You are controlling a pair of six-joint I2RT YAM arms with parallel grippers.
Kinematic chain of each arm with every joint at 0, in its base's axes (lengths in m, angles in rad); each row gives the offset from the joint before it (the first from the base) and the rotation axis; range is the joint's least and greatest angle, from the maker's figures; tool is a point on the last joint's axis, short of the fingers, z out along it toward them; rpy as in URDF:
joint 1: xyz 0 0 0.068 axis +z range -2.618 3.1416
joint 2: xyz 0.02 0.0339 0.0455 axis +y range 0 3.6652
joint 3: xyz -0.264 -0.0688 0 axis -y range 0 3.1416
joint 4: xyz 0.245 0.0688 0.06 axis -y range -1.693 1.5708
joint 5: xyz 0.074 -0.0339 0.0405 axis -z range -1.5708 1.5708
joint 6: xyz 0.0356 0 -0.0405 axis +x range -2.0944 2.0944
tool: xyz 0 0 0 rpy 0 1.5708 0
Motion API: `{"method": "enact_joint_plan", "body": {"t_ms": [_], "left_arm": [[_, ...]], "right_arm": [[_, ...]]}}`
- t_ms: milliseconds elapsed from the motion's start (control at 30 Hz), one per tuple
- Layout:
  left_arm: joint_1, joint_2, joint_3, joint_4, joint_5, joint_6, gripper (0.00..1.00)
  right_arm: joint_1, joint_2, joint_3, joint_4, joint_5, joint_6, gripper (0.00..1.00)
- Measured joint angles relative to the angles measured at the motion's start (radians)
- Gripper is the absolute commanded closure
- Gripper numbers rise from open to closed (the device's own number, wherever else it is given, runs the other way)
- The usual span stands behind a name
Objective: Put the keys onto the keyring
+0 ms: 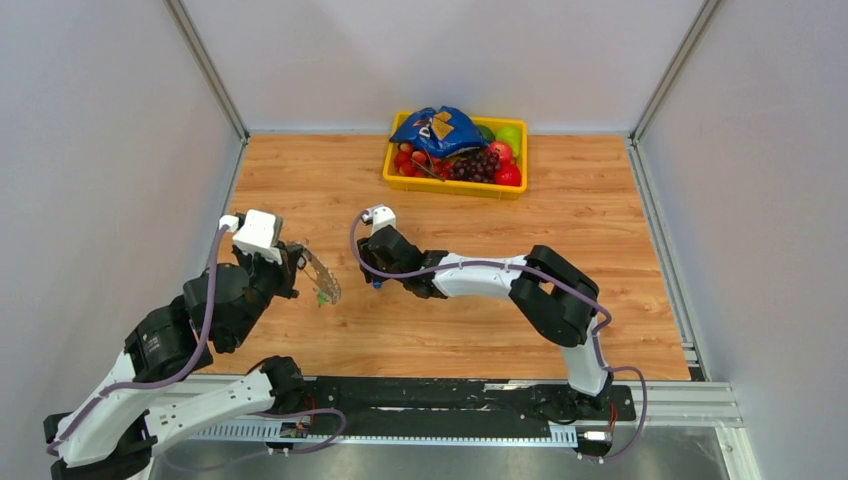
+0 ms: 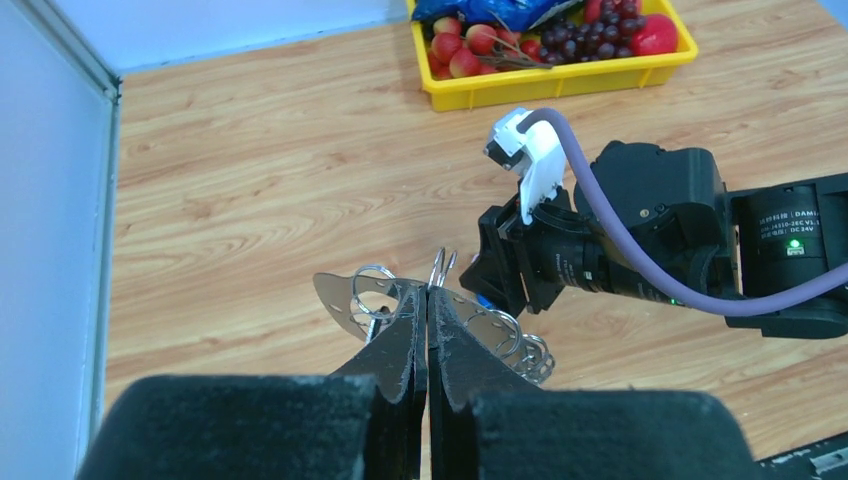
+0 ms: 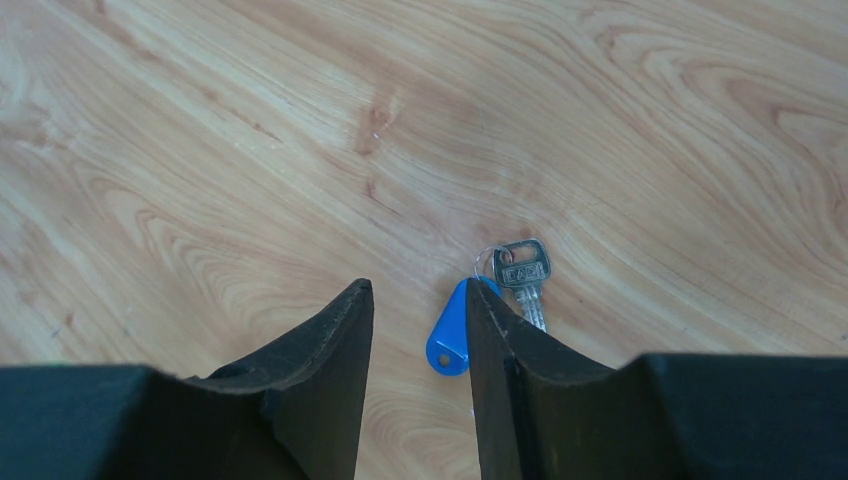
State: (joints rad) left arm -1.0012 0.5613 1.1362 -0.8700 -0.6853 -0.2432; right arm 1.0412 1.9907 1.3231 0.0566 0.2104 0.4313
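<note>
My left gripper is shut on the keyring, a thin grey metal arc with holes and small wire rings. It holds the keyring above the table, where it also shows in the top view. A small green key hangs from the keyring's lower end. A silver key joined to a blue plastic tag lies flat on the table. My right gripper is open just above them, and its right finger covers the tag's edge. In the top view the right gripper is right of the keyring.
A yellow tray with fruit, grapes and a blue bag stands at the back middle of the wooden table. Grey walls close in the left, right and back sides. A black rail with cables runs along the near edge.
</note>
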Motion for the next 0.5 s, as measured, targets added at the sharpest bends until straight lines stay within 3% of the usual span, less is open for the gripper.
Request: {"method": "enact_joint_plan", "body": {"t_ms": [500], "left_arm": [[0.0, -0.078, -0.089, 0.085, -0.041, -0.001, 1.0]], "right_arm": [[0.032, 0.143, 0.065, 0.003, 0.166, 0.013, 0.58]]}}
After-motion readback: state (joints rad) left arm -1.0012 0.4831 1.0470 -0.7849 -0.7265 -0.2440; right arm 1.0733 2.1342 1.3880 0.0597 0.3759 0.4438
